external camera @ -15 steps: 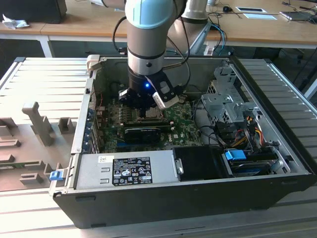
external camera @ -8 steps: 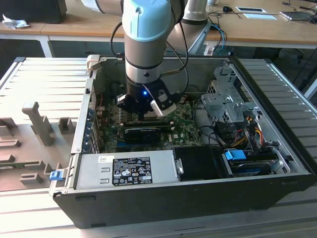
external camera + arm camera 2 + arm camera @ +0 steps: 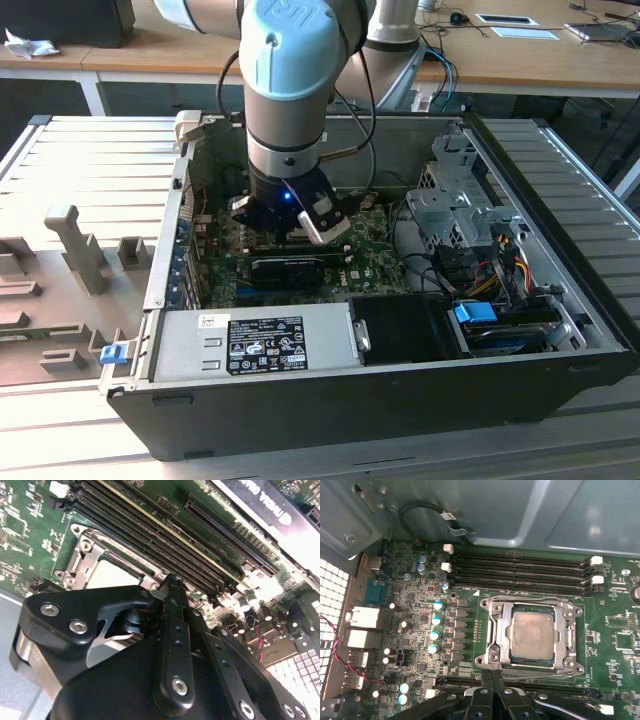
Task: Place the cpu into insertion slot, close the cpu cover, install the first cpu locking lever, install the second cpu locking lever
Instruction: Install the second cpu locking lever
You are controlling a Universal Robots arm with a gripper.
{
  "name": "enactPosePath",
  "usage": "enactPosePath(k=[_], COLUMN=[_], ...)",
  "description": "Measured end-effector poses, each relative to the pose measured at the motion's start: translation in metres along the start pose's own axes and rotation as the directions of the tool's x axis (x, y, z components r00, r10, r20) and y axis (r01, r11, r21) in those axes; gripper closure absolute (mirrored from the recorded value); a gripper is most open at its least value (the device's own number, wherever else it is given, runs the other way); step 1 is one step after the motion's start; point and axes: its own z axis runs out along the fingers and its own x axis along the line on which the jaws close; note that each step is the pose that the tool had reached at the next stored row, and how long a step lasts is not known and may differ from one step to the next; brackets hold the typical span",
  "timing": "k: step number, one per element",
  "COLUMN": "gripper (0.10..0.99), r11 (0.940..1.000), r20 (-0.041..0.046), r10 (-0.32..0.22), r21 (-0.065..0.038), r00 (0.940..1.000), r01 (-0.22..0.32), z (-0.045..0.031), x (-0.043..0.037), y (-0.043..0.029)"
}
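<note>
cpu (image 3: 532, 636) sitting under cpu cover (image 3: 568, 632); jaws (image 3: 492, 672) pinched together, empty, hovering beside insertion slot (image 3: 496, 630).

A ribbed grey metal table (image 3: 90, 150) stands before wooden desks (image 3: 150, 55).

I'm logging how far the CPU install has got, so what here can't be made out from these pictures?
- Insertion slot: its contacts lie under the cpu and the cpu cover, first wrist view.
- Locking levers: latched or not, too thin to tell.
- Socket in the exterior view: hidden behind the gripper.
- Socket's near half, second wrist view: blocked by the gripper body.
</note>
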Motion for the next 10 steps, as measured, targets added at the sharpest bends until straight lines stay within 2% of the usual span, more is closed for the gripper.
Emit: enactPosePath(k=[4, 7, 10], gripper=[0.980, 0.980, 0.980], r11=[0.9999, 0.9995, 0.9989], r20=[0.0009, 0.0026, 0.0038], r10=[0.000, 0.000, 0.000], r21=[-0.013, -0.032, -0.046], r00=[1.0000, 1.0000, 1.0000], r01=[0.000, 0.000, 0.001], z=[0.0044, 0.0095, 0.0127], x=[0.0017, 0.0031, 0.0037], y=[-0.0019, -0.0035, -0.0043])
